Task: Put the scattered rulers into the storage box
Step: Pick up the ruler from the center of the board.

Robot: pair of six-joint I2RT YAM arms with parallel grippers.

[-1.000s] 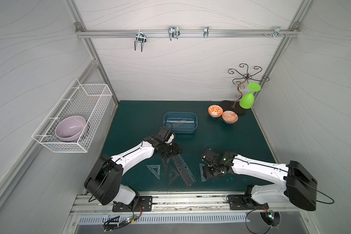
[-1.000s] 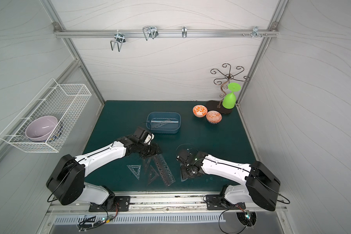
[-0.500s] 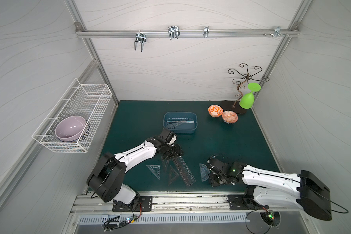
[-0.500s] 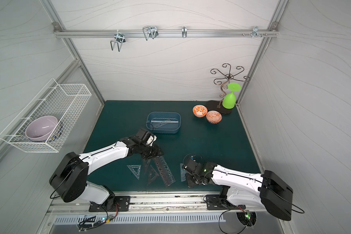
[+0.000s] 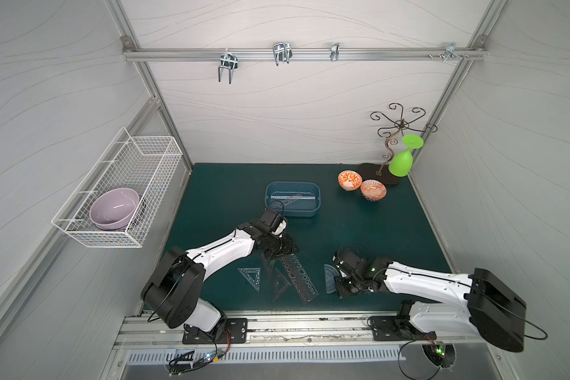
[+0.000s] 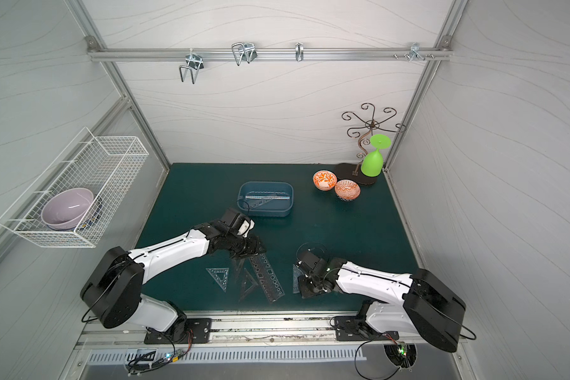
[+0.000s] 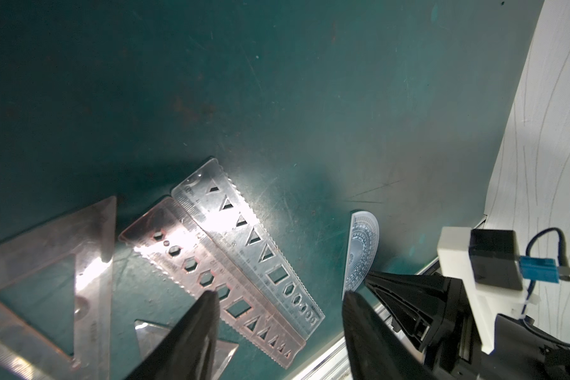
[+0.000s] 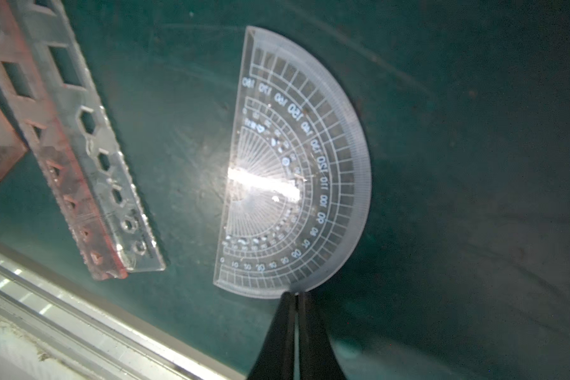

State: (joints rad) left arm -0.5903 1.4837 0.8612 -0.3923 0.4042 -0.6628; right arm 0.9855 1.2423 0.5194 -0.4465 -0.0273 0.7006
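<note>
Nearest the front edge of the desk (image 5: 375,237), the right pincer (image 8: 296,296) is pressed together on the curved rim of the half-circle protractor (image 8: 293,164), which lies flat. Just beside it lie two overlapping stencil strips (image 7: 244,250), smoky triangles (image 5: 281,286) and a bluish triangle (image 5: 251,275). The left pincer (image 7: 278,309) stands spread over the strips' far end. Farther back, the storage box (image 5: 317,197) holds a clear straightedge (image 5: 305,196).

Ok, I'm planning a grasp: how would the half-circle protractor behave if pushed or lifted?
The protractor looks like thin clear plastic, so probably light and stiff. It lies flat on the mat, leaving little edge to pinch; a push would likely slide it. Its glossy glare suggests it could slip against the right gripper, shut at its curved rim.
</note>
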